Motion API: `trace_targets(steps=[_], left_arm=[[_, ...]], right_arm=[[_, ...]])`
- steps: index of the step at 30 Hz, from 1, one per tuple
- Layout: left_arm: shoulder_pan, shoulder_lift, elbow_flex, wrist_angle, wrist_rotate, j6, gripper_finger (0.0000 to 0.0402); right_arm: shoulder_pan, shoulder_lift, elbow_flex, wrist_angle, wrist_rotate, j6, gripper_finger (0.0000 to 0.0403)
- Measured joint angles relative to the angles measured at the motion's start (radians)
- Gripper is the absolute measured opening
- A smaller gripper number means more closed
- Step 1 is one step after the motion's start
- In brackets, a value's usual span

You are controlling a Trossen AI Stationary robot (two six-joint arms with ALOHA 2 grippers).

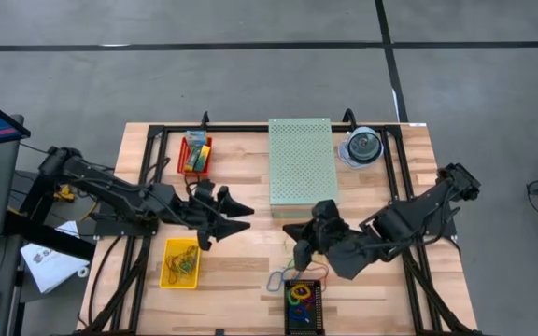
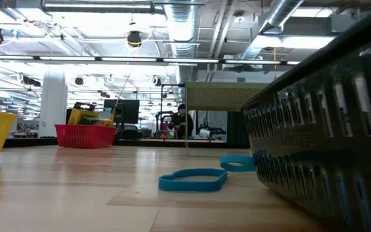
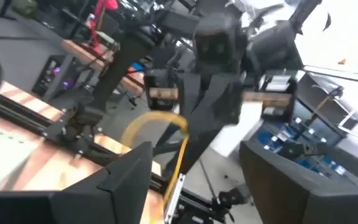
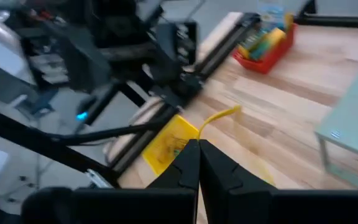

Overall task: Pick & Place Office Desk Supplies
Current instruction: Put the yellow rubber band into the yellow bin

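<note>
No words or labels can be read on anything here.

The left end effector (image 1: 241, 214) hangs above the wooden counter (image 1: 250, 271), near the middle, pointing toward the right arm. Its two fingers (image 3: 126, 180) stand apart, and a yellow rubber band (image 3: 166, 127) shows between them, but it is hard to tell if it touches them.

The right end effector (image 1: 299, 254) points down and toward the left, high above and behind the black bin (image 1: 304, 306) at the front edge of the counter. Its fingers (image 4: 188, 165) are pressed together with the yellow rubber band in them.

Colored rubber bands (image 1: 299, 297) lie in the black bin. A blue rubber band (image 2: 193, 180) lies flat on the counter just beside that bin. The yellow bin (image 1: 181, 262) holds more bands. The crayon boxes (image 1: 195, 152) sit in the red bin (image 1: 205, 160) at the back left. The pale green box (image 1: 302, 161) lies at the back middle.
</note>
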Motion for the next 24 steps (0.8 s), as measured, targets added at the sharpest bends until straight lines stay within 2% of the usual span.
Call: trace_targets(steps=[4,11,16,24], left_arm=[[0.001,0.048,0.000,0.093,0.038,-0.001,0.0243],[0.006,0.064,0.000,0.129,0.043,0.005,0.0237],[0.030,0.063,0.000,0.183,0.151,-0.010,0.0236],[0.042,0.063,0.000,0.189,0.158,-0.030,0.0236]], right_arm=[[-0.003,0.000,0.018,0.126,-0.045,-0.119,0.0000],[-0.006,0.000,0.019,0.271,-0.113,-0.216,0.0000],[-0.006,0.000,0.019,0.316,-0.128,-0.250,0.0000],[-0.019,0.000,0.019,0.380,-0.179,-0.309,0.0000]])
